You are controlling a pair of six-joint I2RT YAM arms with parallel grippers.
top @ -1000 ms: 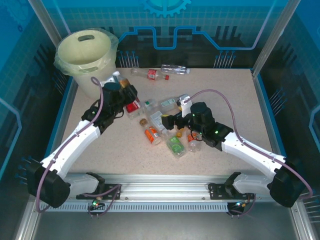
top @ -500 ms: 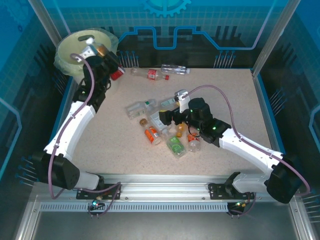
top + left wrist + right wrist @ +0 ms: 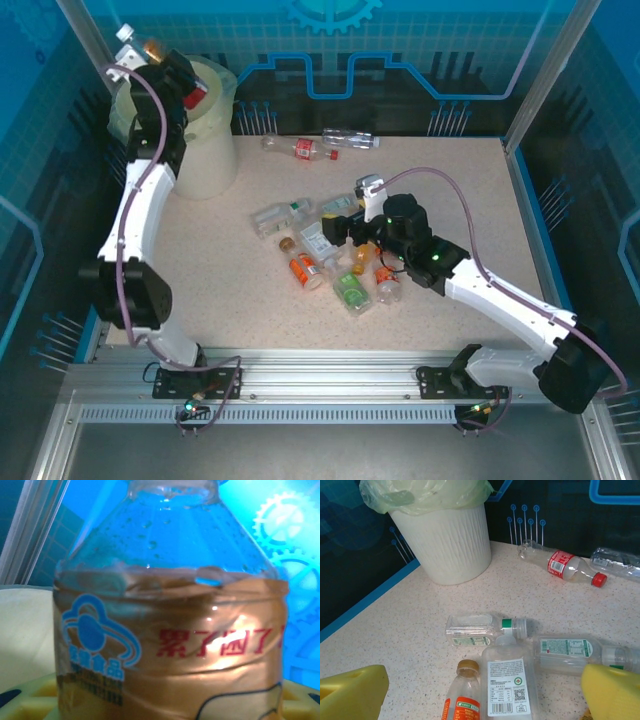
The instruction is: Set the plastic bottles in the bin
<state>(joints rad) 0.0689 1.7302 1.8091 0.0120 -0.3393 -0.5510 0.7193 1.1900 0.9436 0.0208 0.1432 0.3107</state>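
left gripper (image 3: 180, 82) has raised its bottle (image 3: 170, 645) over the bin rim (image 3: 228, 82).

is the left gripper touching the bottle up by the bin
Touching. The left wrist view shows the bottle wedged between both yellow fingers, and the top view shows the left gripper holding it in the air over the bin.

Your desk (image 3: 395, 630) shows a matt, speckled stone-look surface, strewn with glossy clear plastic bottles (image 3: 485, 630) in printed film labels. The bin (image 3: 445, 545) is ribbed, matt cream plastic, lined with a thin, crinkled bag (image 3: 420, 492). The gold-wrapped bottle (image 3: 170, 605) wears shiny, wrinkled film, droplets beading its clear wall. Your fingers (image 3: 615, 690) look matt yellow; the front rail (image 3: 330, 410) is grooved metal.
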